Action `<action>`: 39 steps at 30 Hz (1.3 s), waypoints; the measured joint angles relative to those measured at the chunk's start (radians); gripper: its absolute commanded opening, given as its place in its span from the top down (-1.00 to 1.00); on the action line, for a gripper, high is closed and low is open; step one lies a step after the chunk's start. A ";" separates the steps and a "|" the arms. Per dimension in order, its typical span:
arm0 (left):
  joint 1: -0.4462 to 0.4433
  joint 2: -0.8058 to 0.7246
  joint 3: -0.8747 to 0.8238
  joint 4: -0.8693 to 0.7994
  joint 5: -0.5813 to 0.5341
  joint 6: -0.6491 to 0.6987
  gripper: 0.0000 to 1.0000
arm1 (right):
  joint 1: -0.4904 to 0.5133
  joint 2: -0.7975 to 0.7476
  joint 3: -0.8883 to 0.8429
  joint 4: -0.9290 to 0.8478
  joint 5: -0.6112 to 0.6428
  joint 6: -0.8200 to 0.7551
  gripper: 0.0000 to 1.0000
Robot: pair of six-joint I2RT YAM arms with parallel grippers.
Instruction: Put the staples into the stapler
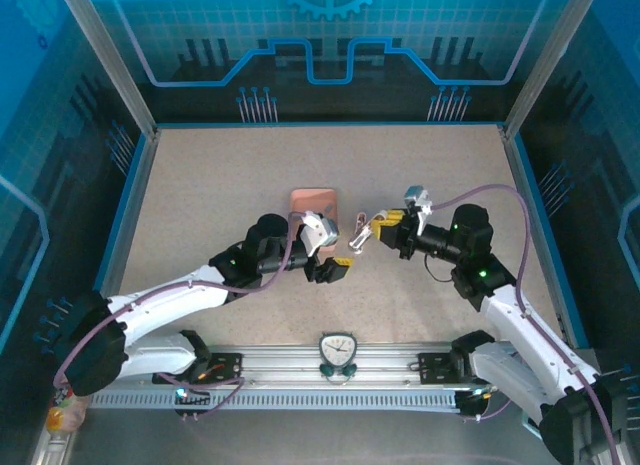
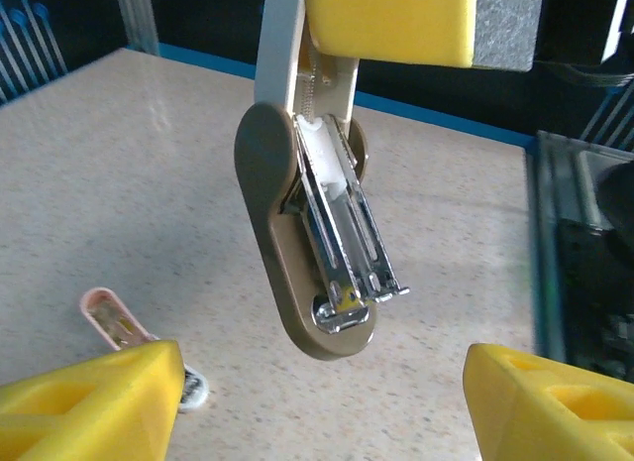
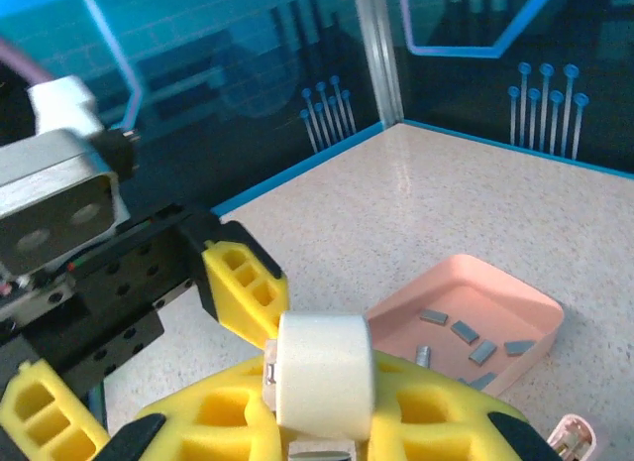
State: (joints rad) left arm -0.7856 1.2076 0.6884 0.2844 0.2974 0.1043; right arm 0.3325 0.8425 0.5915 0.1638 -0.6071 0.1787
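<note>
- The stapler is small and, I judge, very light: a hard smooth shell with thin metal parts.
- It is hinged and hangs swung open with the bare metal rail facing out, so it will likely flop or twist if it is gripped loosely.
- The best hold is across the flat sides of the shell. The rail and its spring look easy to bend and should stay free for loading.
- The right gripper is clamped on the stapler's upper end and holds it above the table, open end down.
- The left gripper stands wide with nothing between its fingers.
- In the left wrist view the stapler hangs just ahead of those fingers, about midway between them, and touches neither.
- The staples are short grey strips lying loose and flat on the floor of the tray.
- They are probably featherlight, stiff and brittle. A hard pinch could snap a strip, and their flat lie gives little edge to catch.
- A light grip across the long sides looks safest.
- From above, the tray sits just beyond the left gripper and to the left of the stapler, near but apart from both.
</note>
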 measured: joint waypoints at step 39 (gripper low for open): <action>0.008 0.148 0.010 0.230 0.114 -0.388 0.65 | 0.007 -0.025 0.017 0.039 -0.052 -0.137 -0.19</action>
State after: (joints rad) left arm -0.7773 1.3556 0.6987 0.5144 0.4114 -0.2836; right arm 0.3397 0.8177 0.6086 0.2024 -0.6594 0.0422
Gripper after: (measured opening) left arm 0.225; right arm 0.581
